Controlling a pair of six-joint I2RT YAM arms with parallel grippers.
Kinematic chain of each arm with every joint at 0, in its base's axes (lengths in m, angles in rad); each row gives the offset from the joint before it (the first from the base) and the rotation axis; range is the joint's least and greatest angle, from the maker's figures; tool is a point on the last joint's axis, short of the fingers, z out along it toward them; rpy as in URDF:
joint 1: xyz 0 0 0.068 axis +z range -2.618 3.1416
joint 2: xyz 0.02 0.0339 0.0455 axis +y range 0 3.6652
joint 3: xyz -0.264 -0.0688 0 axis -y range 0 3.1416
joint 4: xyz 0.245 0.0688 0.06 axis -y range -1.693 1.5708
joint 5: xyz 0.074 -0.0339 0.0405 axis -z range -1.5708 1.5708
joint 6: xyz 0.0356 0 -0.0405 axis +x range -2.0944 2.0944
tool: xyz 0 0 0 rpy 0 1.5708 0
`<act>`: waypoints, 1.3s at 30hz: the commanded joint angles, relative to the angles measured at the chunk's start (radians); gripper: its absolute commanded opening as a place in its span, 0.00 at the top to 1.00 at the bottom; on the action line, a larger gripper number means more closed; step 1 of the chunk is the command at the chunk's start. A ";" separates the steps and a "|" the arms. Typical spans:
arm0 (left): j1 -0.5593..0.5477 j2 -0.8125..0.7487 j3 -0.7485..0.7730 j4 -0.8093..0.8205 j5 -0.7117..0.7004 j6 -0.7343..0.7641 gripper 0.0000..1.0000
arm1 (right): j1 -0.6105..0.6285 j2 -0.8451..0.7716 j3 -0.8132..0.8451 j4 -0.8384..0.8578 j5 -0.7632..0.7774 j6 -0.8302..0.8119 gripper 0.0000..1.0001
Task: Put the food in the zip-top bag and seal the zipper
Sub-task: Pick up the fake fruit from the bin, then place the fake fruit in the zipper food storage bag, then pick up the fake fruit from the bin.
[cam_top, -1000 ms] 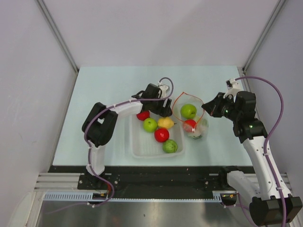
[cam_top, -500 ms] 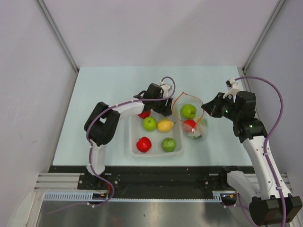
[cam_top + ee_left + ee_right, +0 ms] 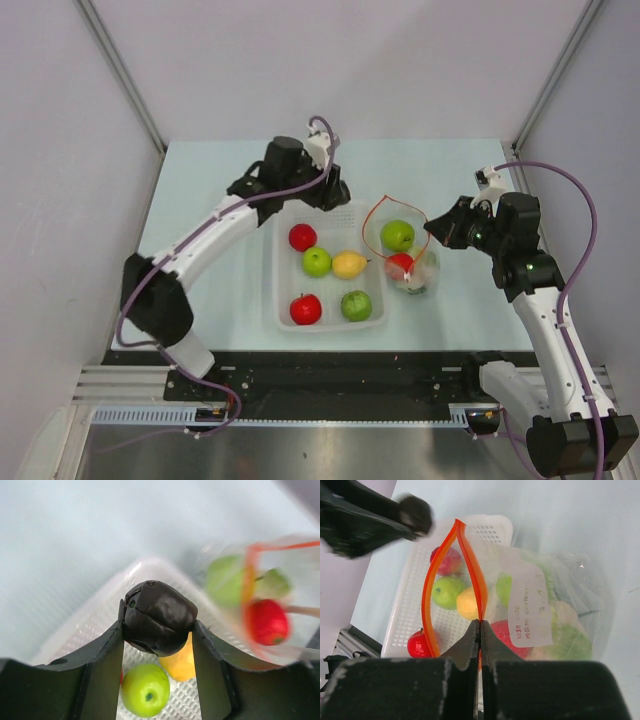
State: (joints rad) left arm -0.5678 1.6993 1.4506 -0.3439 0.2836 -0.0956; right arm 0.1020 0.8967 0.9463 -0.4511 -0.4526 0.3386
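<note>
My left gripper hangs over the far edge of the white basket, shut on the dark lump, which sits between both fingers. Below it in the basket lie a green fruit and the yellow lemon. The zip-top bag lies right of the basket with its mouth open. Inside it are a green fruit, a red fruit and pale cabbage. My right gripper is shut on the red zipper at the mouth's right side.
The basket also holds two red fruits and two green ones. A white label is stuck on the bag. Grey walls close in the pale table on three sides.
My left gripper closed on the dark lump, lifted it out of the basket and drew back toward the far left. One fruit rolled to the basket's near side. The right arm stayed still.
</note>
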 commanded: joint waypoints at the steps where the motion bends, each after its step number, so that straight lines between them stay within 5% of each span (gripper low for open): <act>1: -0.053 -0.164 0.097 -0.041 0.087 0.083 0.49 | -0.004 -0.007 0.002 0.032 -0.026 -0.012 1.00; 6: -0.190 -0.149 0.145 -0.079 0.089 0.086 0.44 | -0.004 -0.004 0.003 0.046 -0.029 -0.001 1.00; 9: -0.239 -0.113 0.133 -0.070 0.089 0.085 0.28 | -0.004 -0.010 0.003 0.052 -0.038 0.005 1.00; 12: -0.270 -0.075 0.183 -0.141 0.106 0.092 0.01 | -0.004 -0.012 0.003 0.051 -0.046 0.007 1.00; 18: -0.176 -0.170 0.134 -0.225 0.208 0.200 0.00 | -0.004 -0.007 0.003 0.043 -0.051 0.000 1.00; 26: -0.076 -0.412 -0.314 -0.241 0.249 0.508 0.01 | -0.004 0.001 0.003 0.035 -0.055 -0.016 1.00; 39: -0.147 -0.388 -0.489 -0.081 0.204 0.507 0.00 | -0.002 0.019 0.002 0.029 -0.058 0.000 1.00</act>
State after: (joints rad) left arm -0.6563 1.2903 0.9749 -0.5423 0.4824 0.3775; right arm 0.1005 0.9043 0.9463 -0.4461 -0.4881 0.3370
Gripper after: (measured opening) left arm 0.996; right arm 0.008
